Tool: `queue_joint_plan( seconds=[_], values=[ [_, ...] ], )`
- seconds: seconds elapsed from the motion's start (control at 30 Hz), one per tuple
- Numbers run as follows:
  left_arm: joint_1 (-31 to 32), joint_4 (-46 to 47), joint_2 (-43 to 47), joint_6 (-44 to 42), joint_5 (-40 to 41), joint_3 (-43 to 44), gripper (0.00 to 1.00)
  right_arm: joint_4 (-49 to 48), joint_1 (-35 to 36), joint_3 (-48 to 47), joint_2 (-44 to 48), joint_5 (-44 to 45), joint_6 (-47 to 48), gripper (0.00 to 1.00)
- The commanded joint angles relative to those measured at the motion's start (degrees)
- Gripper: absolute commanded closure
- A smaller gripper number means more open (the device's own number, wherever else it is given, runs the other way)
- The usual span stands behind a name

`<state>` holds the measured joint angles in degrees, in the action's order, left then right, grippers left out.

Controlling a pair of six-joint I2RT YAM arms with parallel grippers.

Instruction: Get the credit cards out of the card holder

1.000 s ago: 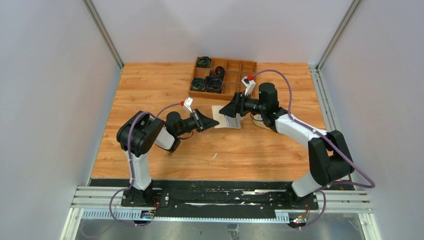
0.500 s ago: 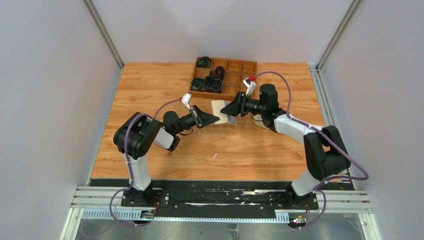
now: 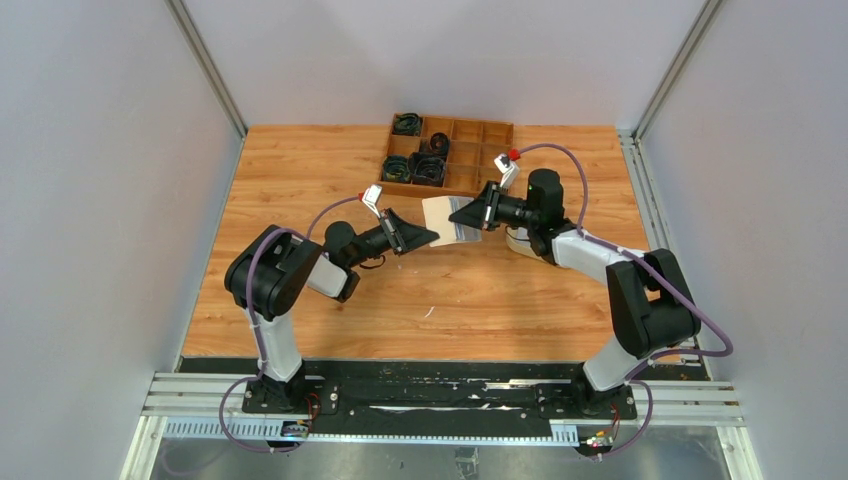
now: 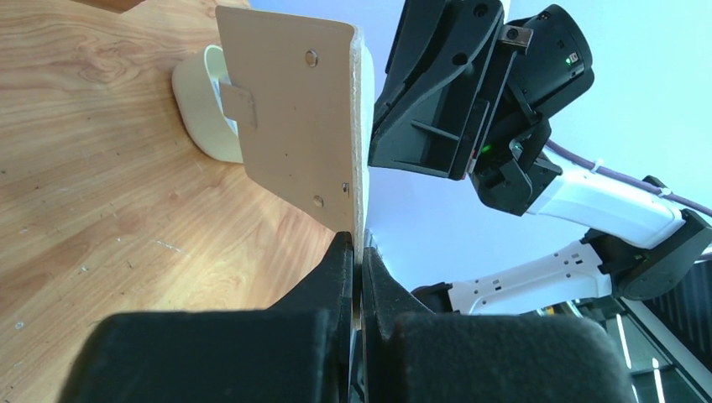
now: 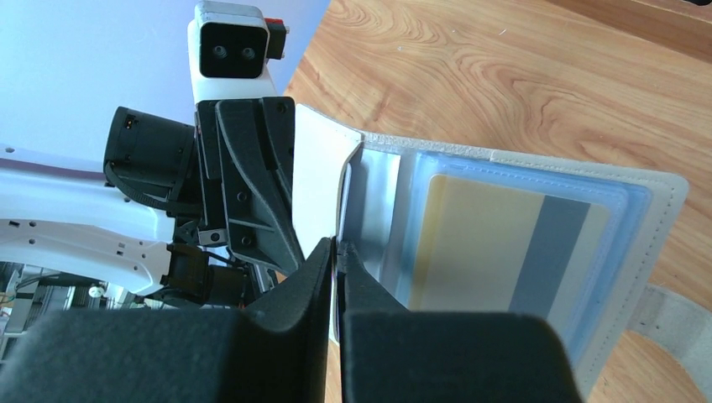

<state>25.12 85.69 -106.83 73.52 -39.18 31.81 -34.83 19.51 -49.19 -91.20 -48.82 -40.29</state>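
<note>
While no card is out yet, the card holder (image 3: 441,212) hangs opened between both arms, seemingly clear of the table (image 3: 300,190), just on the near side of the wooden compartment box (image 3: 470,140). The left gripper (image 4: 359,252) has its fingers squeezed together on the lower edge of the tan outer cover, snap studs and tab facing the left wrist camera. A cream tray (image 4: 197,113) sits on the wood behind it. The right gripper (image 5: 337,248) is clamped on a thin pale inner leaf of the holder; I can't tell whether that is only a sleeve page or holds a card edge too. In the right wrist view the credit cards (image 5: 504,243) sit inside the clear bluish sleeves, a yellow-and-whitish one with a grey stripe on top and more edges layered under it, count unclear. Progress, by my read: holder picked up and spread open, which is the setup part. Extraction has not begun, and no loose cards lie on the table in the top view. Left to do: pull each card from its sleeve and set it down.
</note>
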Motion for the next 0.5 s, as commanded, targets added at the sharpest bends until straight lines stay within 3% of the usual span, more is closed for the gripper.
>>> queue_joint_plan(
  seconds=[0.0,0.47],
  values=[
    [-0.5,4.0,1.2,-0.6,-1.4,0.3,1.0,-1.6,-1.0,1.2,1.3,-2.4,-0.5,1.0],
    [-5.6,4.0,2.3,-0.2,-3.4,-2.4,1.0,1.7,-5.0,3.2,4.0,-4.2,1.6,1.0]
  ],
)
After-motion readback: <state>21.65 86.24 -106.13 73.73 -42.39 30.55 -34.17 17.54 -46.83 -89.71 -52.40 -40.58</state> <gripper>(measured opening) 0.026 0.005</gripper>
